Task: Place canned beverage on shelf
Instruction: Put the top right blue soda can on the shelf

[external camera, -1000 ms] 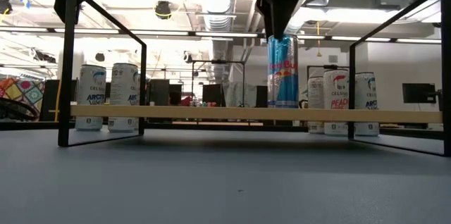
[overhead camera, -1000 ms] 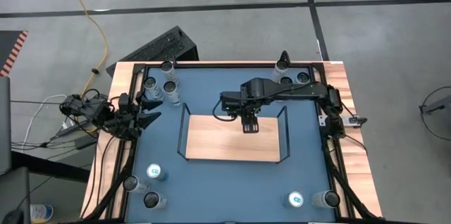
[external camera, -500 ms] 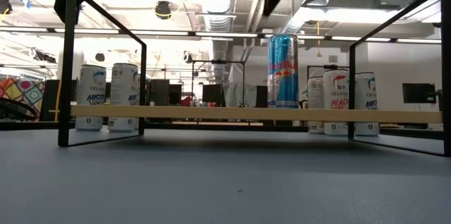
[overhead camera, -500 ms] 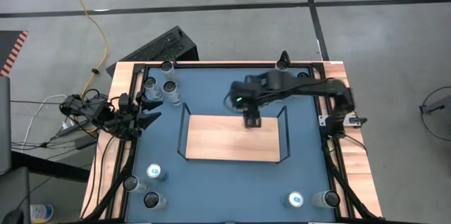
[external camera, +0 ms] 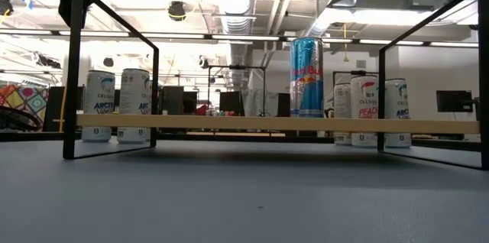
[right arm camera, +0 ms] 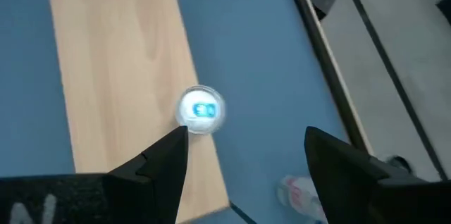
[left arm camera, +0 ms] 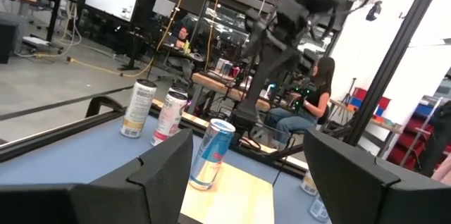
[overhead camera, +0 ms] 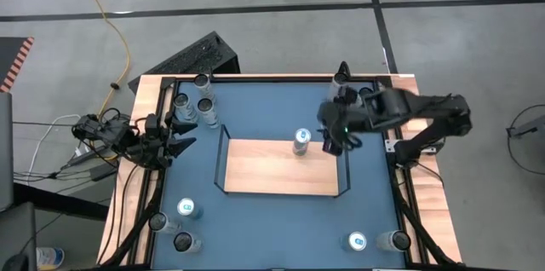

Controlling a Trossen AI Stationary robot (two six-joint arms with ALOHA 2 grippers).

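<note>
A tall blue-and-silver beverage can (overhead camera: 301, 141) stands upright by its base on the light-wood shelf (overhead camera: 264, 177), near the board's far edge and right of its middle. The low view shows the can (external camera: 306, 77) on the shelf (external camera: 229, 123). My right gripper (overhead camera: 330, 145) hangs open in the air to the right of the can, slanting down; its wrist view looks down on the can's top (right arm camera: 201, 109) beyond the open right gripper (right arm camera: 246, 157). My left gripper (overhead camera: 186, 132) waits open at the table's left edge; the can (left arm camera: 211, 153) shows beyond the left gripper (left arm camera: 246, 175).
Loose cans stand on the blue tabletop: several at the far left (overhead camera: 204, 109), several at the near left (overhead camera: 189, 209), two at the near right (overhead camera: 358, 241) and some at the far right (overhead camera: 366, 94). The shelf's black wire end rails (overhead camera: 345, 160) rise at both short ends.
My right gripper has risen from over the can's top and drawn back toward the table's right edge, turning as it went, its fingers staying apart. The can stays upright on the shelf where it stood.
</note>
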